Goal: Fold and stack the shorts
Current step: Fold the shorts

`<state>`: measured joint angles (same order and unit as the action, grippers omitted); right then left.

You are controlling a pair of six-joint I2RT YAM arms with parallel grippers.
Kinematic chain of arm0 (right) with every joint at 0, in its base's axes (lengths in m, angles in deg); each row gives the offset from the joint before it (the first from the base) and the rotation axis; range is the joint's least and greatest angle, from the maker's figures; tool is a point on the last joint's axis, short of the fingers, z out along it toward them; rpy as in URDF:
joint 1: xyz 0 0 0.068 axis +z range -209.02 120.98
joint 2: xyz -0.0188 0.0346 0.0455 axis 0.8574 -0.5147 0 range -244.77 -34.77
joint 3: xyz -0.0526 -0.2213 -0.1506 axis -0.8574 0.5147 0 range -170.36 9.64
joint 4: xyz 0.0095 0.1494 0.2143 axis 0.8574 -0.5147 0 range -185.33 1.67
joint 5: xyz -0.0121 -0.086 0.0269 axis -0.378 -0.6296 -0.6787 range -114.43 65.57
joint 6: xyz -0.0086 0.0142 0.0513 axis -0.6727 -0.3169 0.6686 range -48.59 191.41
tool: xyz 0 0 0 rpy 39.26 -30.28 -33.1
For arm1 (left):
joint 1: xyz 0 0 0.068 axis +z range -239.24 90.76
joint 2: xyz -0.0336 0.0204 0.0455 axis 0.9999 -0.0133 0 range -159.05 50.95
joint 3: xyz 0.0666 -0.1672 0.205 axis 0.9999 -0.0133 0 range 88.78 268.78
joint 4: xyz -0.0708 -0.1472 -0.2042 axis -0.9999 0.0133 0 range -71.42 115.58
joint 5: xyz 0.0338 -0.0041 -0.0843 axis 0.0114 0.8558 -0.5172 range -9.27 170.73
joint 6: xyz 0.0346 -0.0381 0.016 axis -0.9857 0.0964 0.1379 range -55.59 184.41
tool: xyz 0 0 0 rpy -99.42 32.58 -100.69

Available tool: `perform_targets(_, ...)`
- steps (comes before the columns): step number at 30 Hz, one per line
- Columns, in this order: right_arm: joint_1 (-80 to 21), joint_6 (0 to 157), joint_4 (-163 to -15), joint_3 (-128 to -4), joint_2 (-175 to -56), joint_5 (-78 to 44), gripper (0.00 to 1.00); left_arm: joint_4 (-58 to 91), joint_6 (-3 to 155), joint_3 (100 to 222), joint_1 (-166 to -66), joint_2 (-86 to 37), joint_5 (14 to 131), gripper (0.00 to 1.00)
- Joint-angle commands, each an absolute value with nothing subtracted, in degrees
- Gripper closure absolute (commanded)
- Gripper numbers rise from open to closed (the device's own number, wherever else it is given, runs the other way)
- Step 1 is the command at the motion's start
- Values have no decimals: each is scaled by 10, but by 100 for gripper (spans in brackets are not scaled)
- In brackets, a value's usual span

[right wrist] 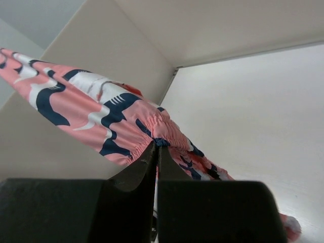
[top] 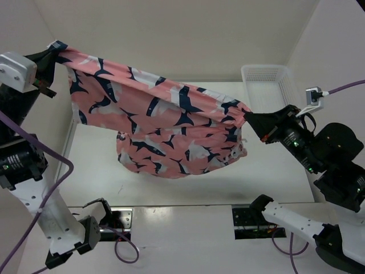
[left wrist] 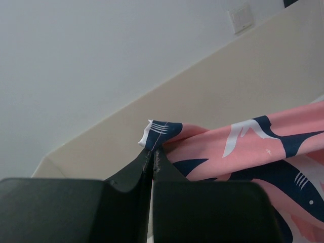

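Observation:
The salmon-pink shorts (top: 165, 128) with navy-and-white shark shapes hang stretched in the air between both grippers, above the white table. My left gripper (top: 55, 50) is shut on one corner at the upper left; in the left wrist view the jaws (left wrist: 153, 150) pinch a hem corner of the shorts (left wrist: 238, 144). My right gripper (top: 249, 119) is shut on the gathered waistband at the right; in the right wrist view the jaws (right wrist: 156, 146) pinch the elastic of the shorts (right wrist: 91, 109). The lower part of the shorts sags toward the table.
A white mesh basket (top: 268, 85) stands at the back right, close behind the right gripper. Beige walls enclose the white table (top: 182, 185) on the back and sides. Purple cables run along both arms.

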<state>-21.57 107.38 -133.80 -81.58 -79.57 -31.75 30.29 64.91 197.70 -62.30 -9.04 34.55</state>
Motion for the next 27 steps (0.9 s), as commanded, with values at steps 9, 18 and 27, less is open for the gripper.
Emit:
perform_targets(9,-237,1116,-1275,-677,-885,-414,100,183,644,1760,-627,-162,357,100)
perform_targets(18,-539,1108,-1086,-520,-990,-197,100,182,644,1749,-711,-347,415,100)
perform_targets(27,-562,1068,-994,-586,-1236,-152,100,193,644,1865,-786,-552,449,100)
